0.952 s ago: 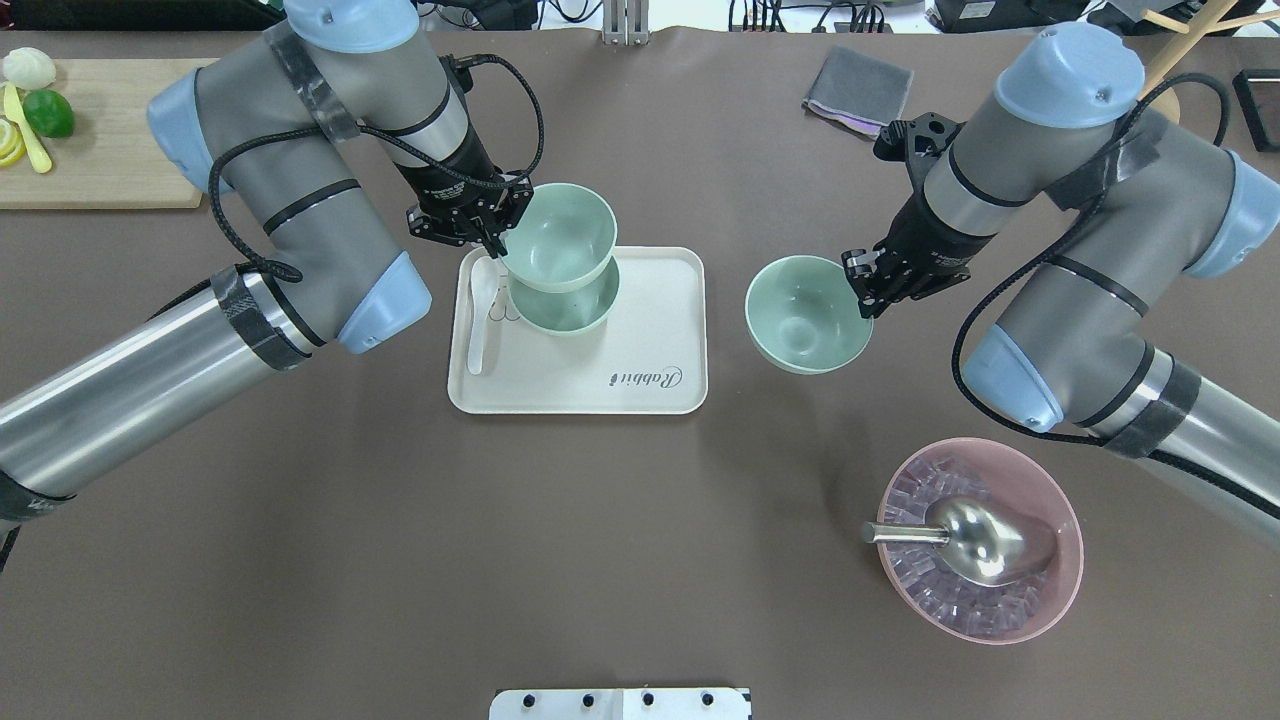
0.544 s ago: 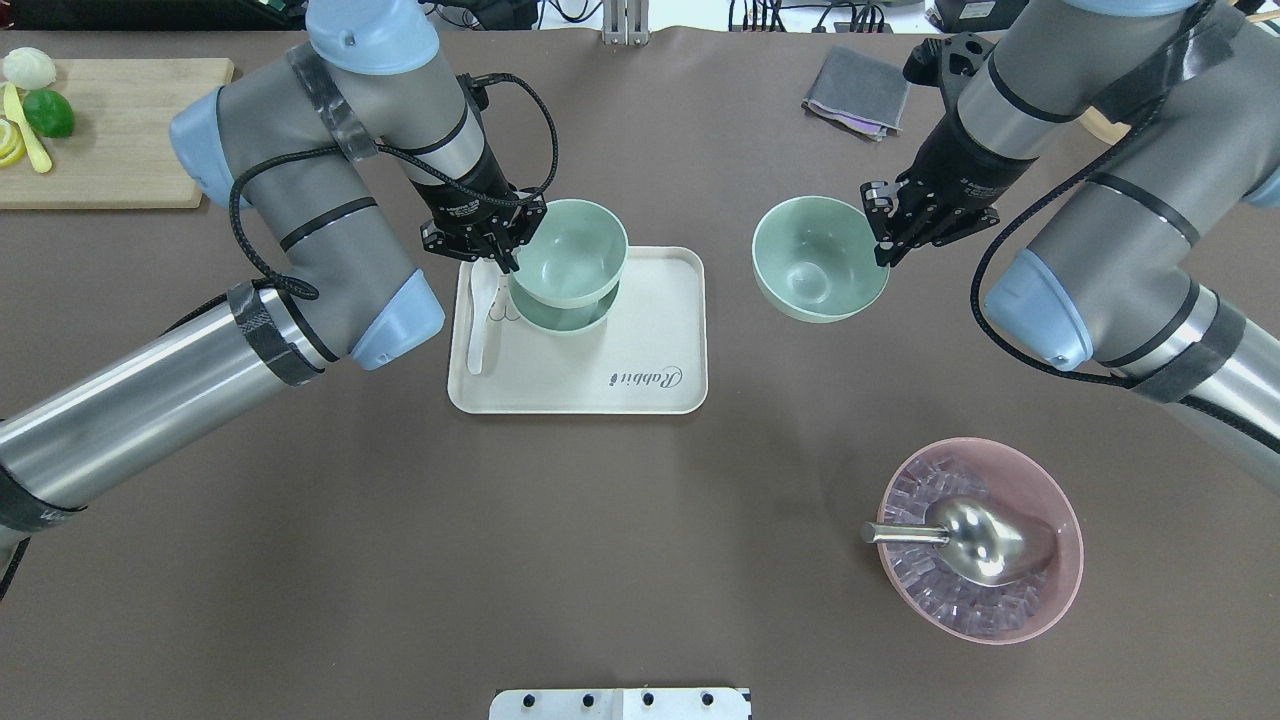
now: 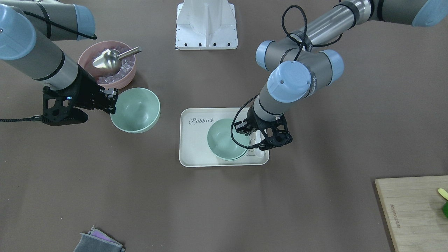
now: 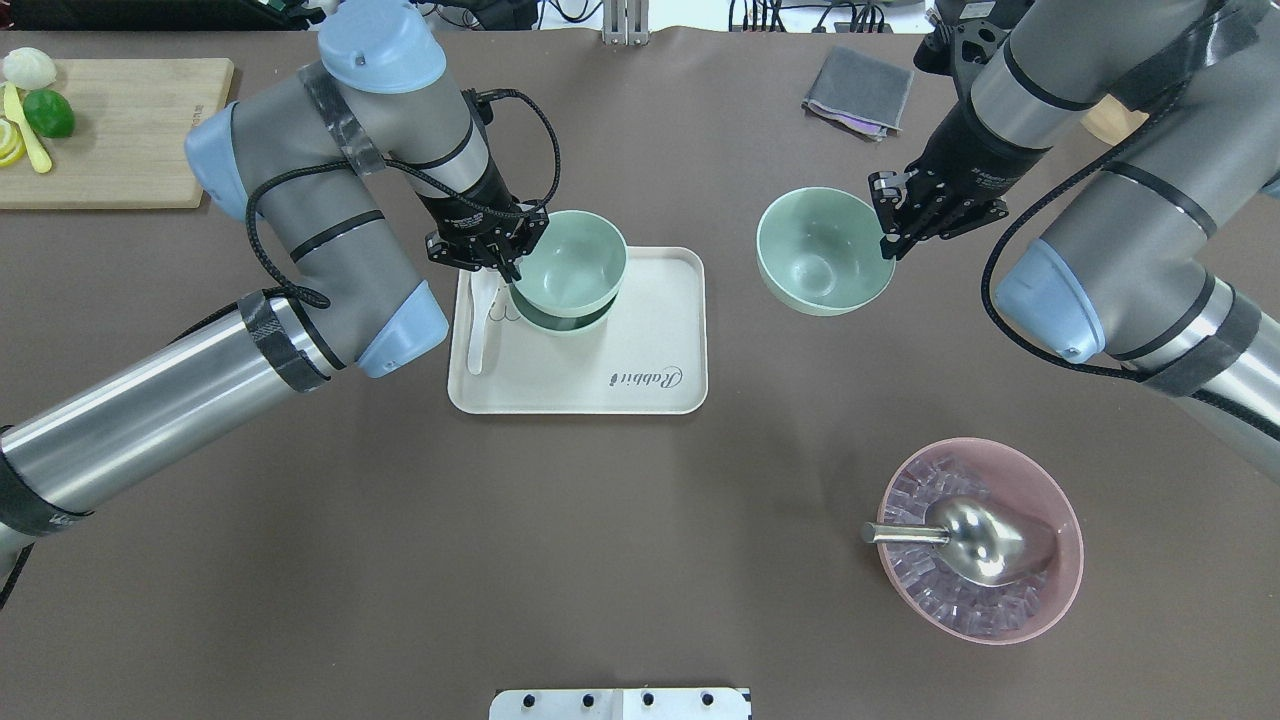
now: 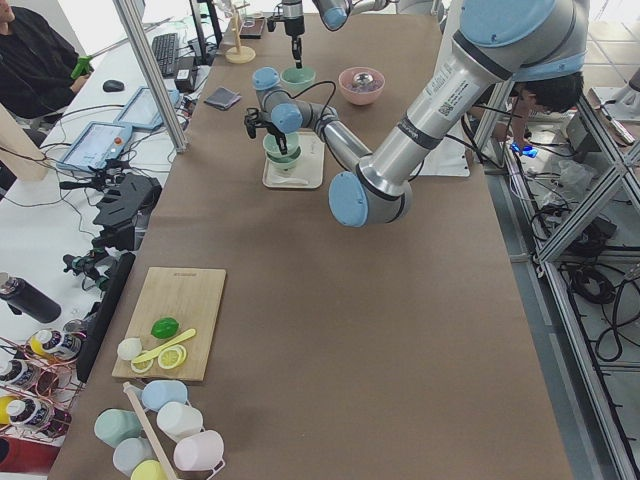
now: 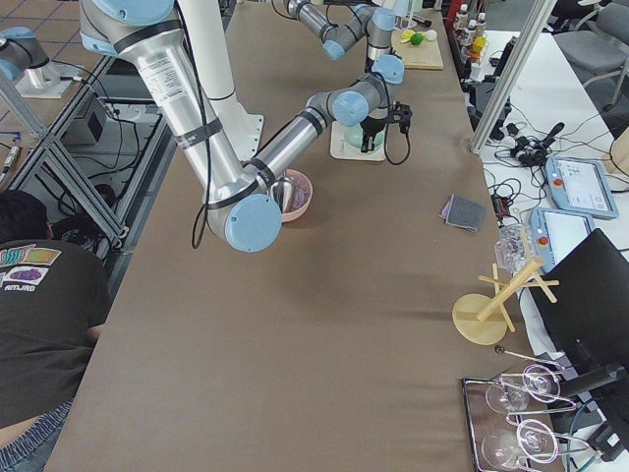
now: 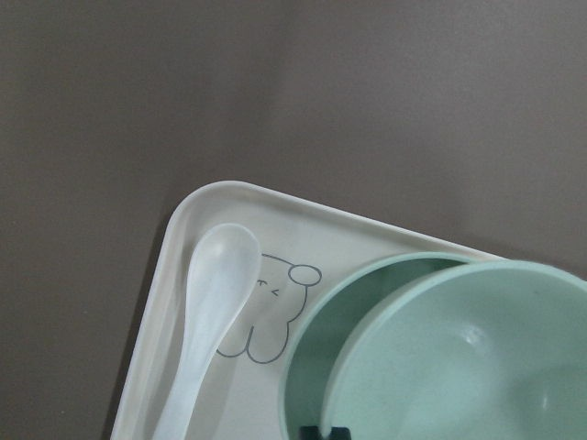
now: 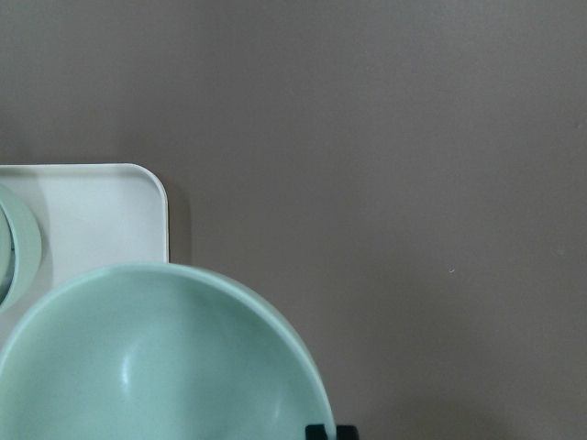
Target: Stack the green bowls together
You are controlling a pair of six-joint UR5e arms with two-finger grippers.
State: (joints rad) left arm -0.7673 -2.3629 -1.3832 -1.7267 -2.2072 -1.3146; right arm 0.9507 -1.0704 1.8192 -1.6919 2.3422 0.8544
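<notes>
- The upper green bowl (image 4: pixel 575 260) hung just over a second green bowl (image 4: pixel 562 325), which sat on the white tray (image 4: pixel 640 345).
- The left gripper (image 4: pixel 507 262) pinched the upper green bowl's rim.
- The third green bowl (image 4: pixel 822 250) was off the tray to its right, its rim clamped by the right gripper (image 4: pixel 888 240).
- A white spoon (image 4: pixel 480 325) lay on the tray beside them.
- A pink bowl (image 4: pixel 1070 520) holding a metal scoop (image 4: pixel 985 540) stood well apart.

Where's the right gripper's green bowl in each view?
Front-facing: green bowl left of centre.
Overhead: right of centre.
Exterior left: top, far end.
Exterior right: too small to tell.
Left wrist: not in it.
Right wrist: bottom left.
Landmark: white tray beside it.
</notes>
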